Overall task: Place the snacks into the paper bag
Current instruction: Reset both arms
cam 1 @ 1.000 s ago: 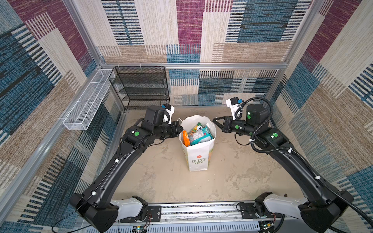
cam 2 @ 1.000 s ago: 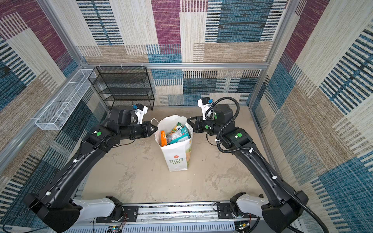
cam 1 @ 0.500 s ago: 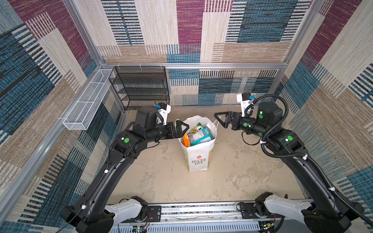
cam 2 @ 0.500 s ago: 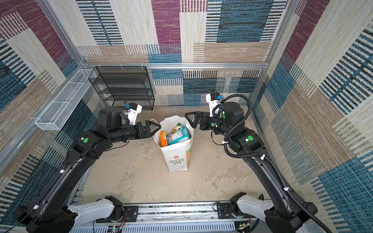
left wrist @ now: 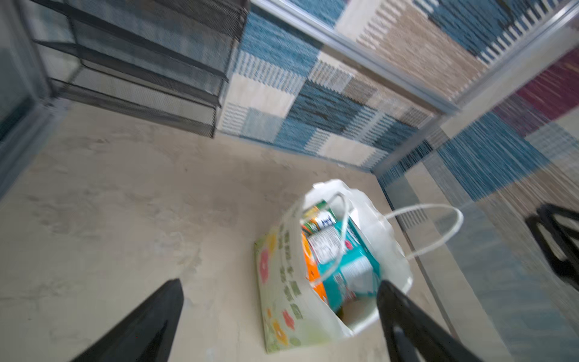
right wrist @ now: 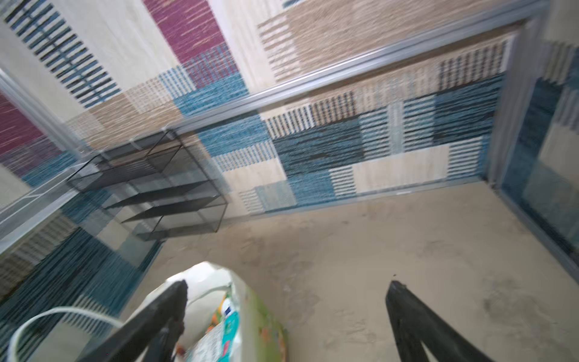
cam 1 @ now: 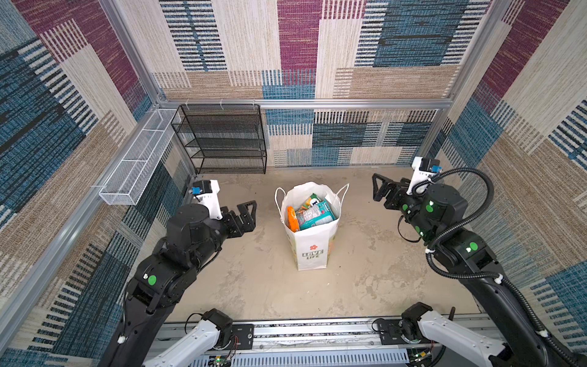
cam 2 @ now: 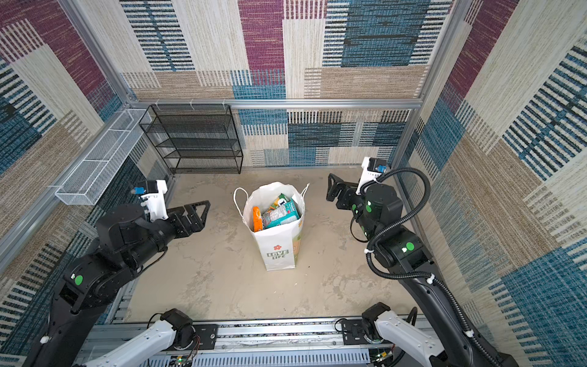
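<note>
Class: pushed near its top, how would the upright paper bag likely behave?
Tall on a narrow base, the paper bag would probably tip. Its creased rim suggests thin walls that likely buckle. The snacks inside probably add little ballast.

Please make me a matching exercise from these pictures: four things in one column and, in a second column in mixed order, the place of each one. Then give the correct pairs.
Things
1. bag
2. snacks
3. black rack
4. white basket

Places
a. raised along the left side wall
b. inside the bag
c. upright in the middle of the floor
d. on the floor against the back wall

Pairs: 1-c, 2-b, 3-d, 4-a
</note>
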You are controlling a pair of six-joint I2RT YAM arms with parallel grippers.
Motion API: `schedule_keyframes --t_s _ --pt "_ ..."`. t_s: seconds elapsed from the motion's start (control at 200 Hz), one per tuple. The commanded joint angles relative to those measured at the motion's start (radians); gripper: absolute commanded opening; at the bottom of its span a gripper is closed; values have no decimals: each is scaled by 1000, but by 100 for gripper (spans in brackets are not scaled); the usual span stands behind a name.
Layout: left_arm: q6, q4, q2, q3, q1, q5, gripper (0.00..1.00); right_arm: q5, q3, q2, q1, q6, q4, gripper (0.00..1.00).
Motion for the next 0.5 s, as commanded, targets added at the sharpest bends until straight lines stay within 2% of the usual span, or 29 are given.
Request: schedule_keyframes --t_s 0.0,0.08,0.165,0.245,0.346,0.381,0.496 --pt "-16 112 -67 -122 -1 -308 100 249 -136 -53 0 -99 283 100" --pt "-40 138 -107 -219 -1 -404 100 240 -251 -74 -5 -170 403 100" --pt "-85 191 -129 -333 0 -497 100 228 -347 -75 -36 -178 485 100" --pt "-138 237 -123 -425 2 -605 99 155 -427 -68 -100 -189 559 100" --pt "-140 362 -112 -547 5 -741 99 57 -529 -51 -200 -194 671 100" --pt "-118 441 -110 -600 9 -771 99 36 -557 -42 -231 -184 699 100" --pt "91 768 -94 -760 42 -780 99 -30 -634 8 -316 -154 770 100"
